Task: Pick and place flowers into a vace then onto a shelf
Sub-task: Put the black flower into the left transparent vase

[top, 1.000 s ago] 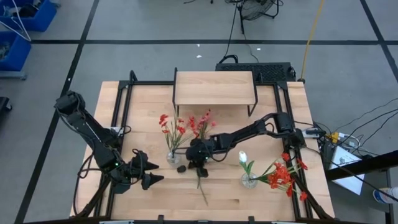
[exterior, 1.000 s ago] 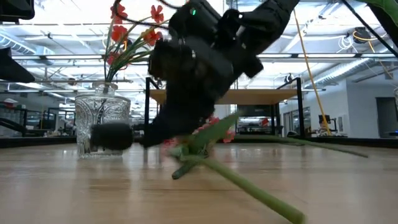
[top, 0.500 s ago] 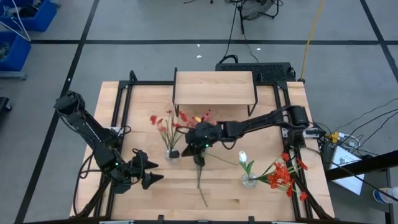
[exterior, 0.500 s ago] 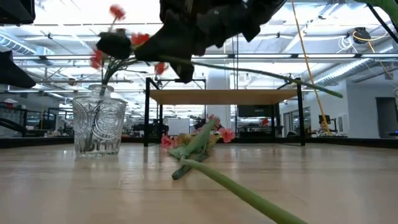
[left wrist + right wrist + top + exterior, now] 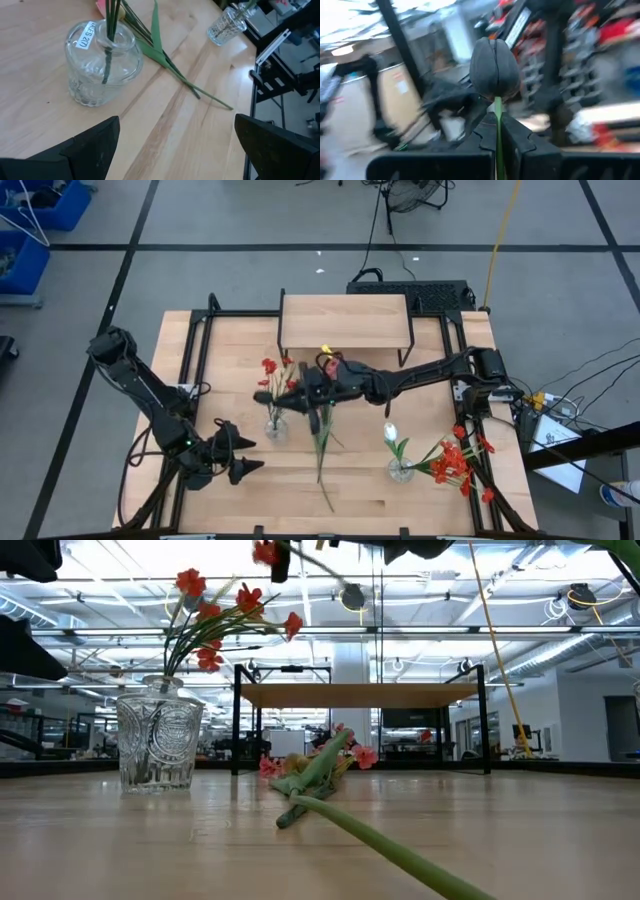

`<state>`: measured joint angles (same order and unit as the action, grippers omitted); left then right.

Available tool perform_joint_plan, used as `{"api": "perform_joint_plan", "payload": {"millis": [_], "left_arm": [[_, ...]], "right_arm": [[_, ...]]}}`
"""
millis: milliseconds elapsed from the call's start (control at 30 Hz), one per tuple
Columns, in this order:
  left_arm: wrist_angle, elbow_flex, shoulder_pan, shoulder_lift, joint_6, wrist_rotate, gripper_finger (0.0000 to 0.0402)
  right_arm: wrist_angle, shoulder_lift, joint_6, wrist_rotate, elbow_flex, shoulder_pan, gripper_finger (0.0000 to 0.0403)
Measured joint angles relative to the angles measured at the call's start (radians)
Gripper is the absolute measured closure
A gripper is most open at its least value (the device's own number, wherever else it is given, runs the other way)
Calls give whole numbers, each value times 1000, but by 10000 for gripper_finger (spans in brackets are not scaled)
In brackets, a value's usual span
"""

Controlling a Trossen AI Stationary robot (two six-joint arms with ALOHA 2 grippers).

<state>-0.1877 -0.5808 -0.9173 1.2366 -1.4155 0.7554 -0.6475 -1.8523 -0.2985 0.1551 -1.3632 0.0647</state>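
Observation:
My right gripper [image 5: 300, 392] hangs above the table's middle, by the glass vase [image 5: 275, 428], and is shut on a thin green stem with a dark-looking bud [image 5: 495, 67]. That vase holds red-blossomed stems [image 5: 215, 625]. A long green flower stem [image 5: 321, 455] lies flat on the wood, its pink blossoms [image 5: 345, 755] toward the shelf [image 5: 345, 320]. A second small vase [image 5: 400, 471] holds a white bud and red flowers. My left gripper [image 5: 177, 120] waits open near the table's near left corner, facing the vase [image 5: 102, 65]. My right gripper pinches the stem [image 5: 498, 125] just below the bud, between its two fingers [image 5: 517, 137]. The stem runs along the fingers, and the bud sticks out past their ends. The flower is lifted clear of the table.
The shelf stands at the far middle of the table on black legs [image 5: 236, 720]. Black frame rails [image 5: 195, 350] run along both sides. Green stems lie on the wood between the two vases, and bare wood lies along the near edge.
My right gripper has risen from the table with the stem, moving toward the far edge, and has tipped from pointing down to roughly level. The dark bud came off the wood beside the vase. The vase's red stems were jostled and have settled.

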Motion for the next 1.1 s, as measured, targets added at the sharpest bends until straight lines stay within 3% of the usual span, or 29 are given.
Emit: {"api": "perform_joint_plan", "payload": {"millis": [167, 367, 567, 800, 900, 1100], "left_arm": [[11, 0, 20, 0, -1, -4, 2], [37, 0, 41, 0, -42, -8, 2], [53, 0, 22, 0, -58, -47, 2], [92, 0, 20, -2, -75, -48, 2], [94, 0, 20, -2, -87, -48, 2], [96, 0, 20, -2, -106, -48, 2]], "right_arm": [[-120, -7, 59, -103, 0, -12, 402], [-337, -95, 52, -104, -5, -21, 402], [-358, -153, 104, -97, -114, -19, 403], [-311, -275, 136, 37, -340, -19, 403], [-235, -299, 194, 74, -363, -19, 403], [-260, -305, 228, 81, -363, -24, 403]]}}
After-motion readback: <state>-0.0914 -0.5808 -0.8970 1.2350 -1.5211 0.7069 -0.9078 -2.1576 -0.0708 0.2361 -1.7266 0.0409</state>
